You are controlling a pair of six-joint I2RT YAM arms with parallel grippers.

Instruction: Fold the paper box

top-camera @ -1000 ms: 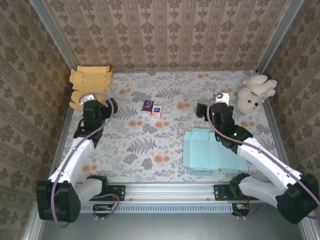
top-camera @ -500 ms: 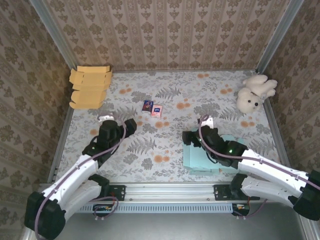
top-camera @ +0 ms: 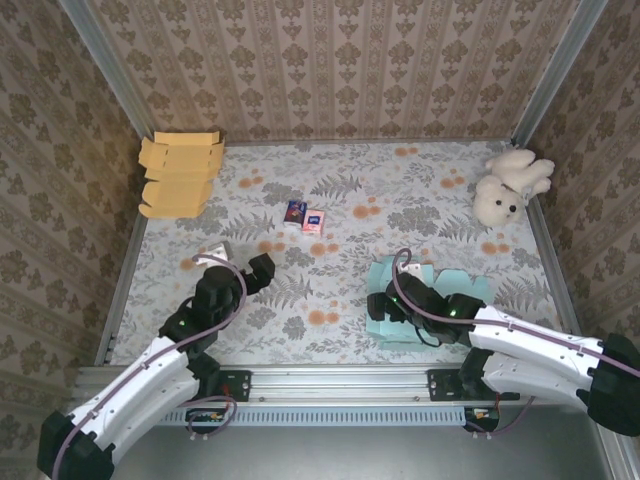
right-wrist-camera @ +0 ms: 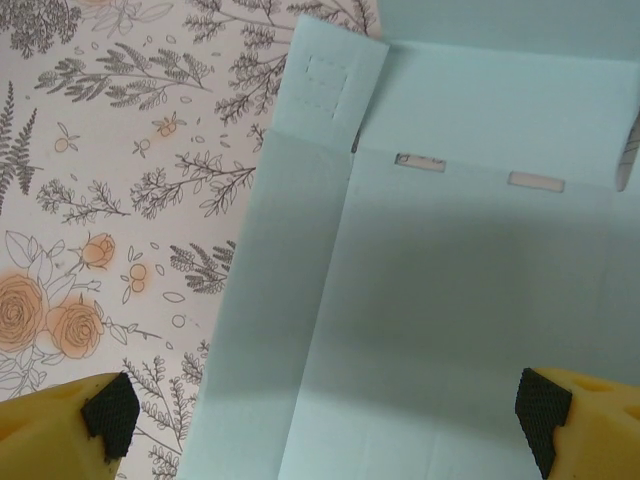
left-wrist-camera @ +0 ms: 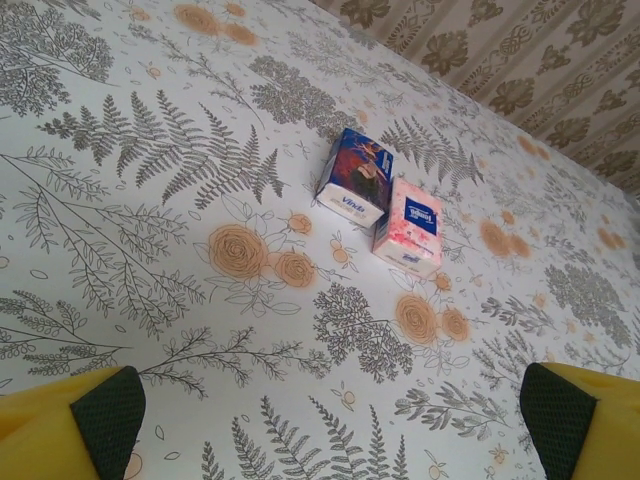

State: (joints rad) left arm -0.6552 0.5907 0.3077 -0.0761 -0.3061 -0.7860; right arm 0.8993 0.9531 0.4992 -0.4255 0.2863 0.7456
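Pale-blue paper box (top-camera: 455,288) lying flat and unfolded on the floral tablecloth (top-camera: 340,255), toward the near right of the table, flaps spread out along its edges. Right gripper (top-camera: 378,303) low over the sheet's left edge in the overhead view, jaws wide apart, clamped on nothing. From the right wrist camera: yellow fingers with dark pads (right-wrist-camera: 108,412) at the two lower corners, well apart, the blue sheet spanning most of the space between them. Upper left of that sheet, a small tab (right-wrist-camera: 330,85) with a stitched-looking rectangle outline; just right of it, two narrow slots (right-wrist-camera: 420,162) along a crease. Soft shadow across the middle of the sheet. Left border of the box over bare patterned cloth, orange roses and grey ferns alongside.

Left gripper (top-camera: 258,272) near the left-centre of the table, well apart from the box, pointing toward the middle of the cloth. Jaws open wide here too, nothing held; from the left wrist camera, black pads (left-wrist-camera: 108,418) on yellow fingers at the lower corners, only tablecloth between them. Farther ahead in that view, a dark-blue packet (left-wrist-camera: 355,178) and a pink packet (left-wrist-camera: 412,225) side by side, just beside each other, near the table's centre.

Tan cardboard blank (top-camera: 178,175) flat in the far left corner, close to the wall. White plush toy (top-camera: 510,187) in the far right corner, well apart from both arms
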